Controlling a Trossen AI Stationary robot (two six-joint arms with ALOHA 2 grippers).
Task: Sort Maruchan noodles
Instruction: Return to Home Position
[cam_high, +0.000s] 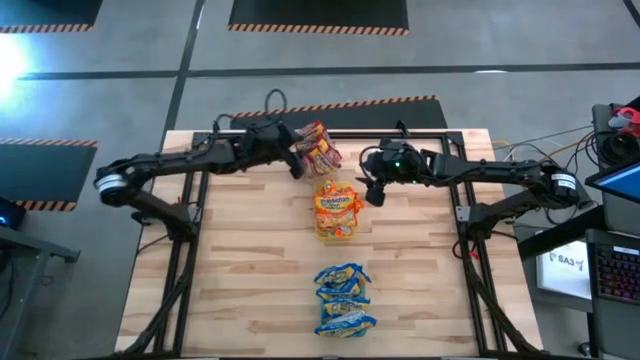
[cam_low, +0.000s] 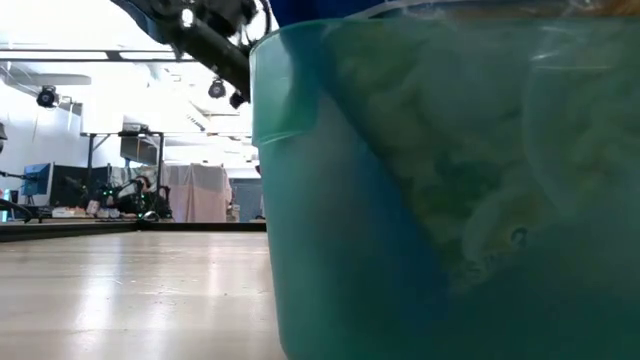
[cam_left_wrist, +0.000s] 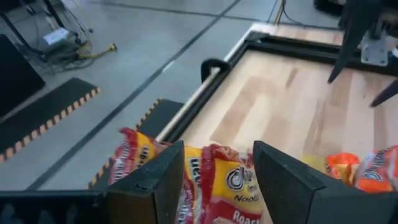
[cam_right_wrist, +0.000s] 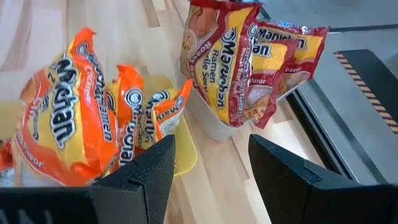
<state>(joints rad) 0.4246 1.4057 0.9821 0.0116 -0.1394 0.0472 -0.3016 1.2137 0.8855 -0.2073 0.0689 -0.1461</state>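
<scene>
Red Maruchan noodle packets (cam_high: 318, 148) stand on edge in a clear tray (cam_right_wrist: 210, 129) at the table's far middle. My left gripper (cam_high: 297, 160) hovers open just above them, and in its wrist view the red packets (cam_left_wrist: 217, 180) show below the gap between its fingers. Orange packets (cam_high: 337, 208) stand in a yellow tray (cam_right_wrist: 185, 152) at mid-table. Blue packets (cam_high: 345, 298) fill a green tray near the front edge. My right gripper (cam_high: 373, 192) hangs open to the right of the orange packets (cam_right_wrist: 68, 124), with nothing between its fingers.
The three trays form a line down the table's middle. Bare wood lies to their left (cam_high: 240, 260) and right (cam_high: 420, 280). A black frame rail (cam_left_wrist: 205, 87) borders the far edge. In the low view the green tray (cam_low: 450, 200) blocks most of the picture.
</scene>
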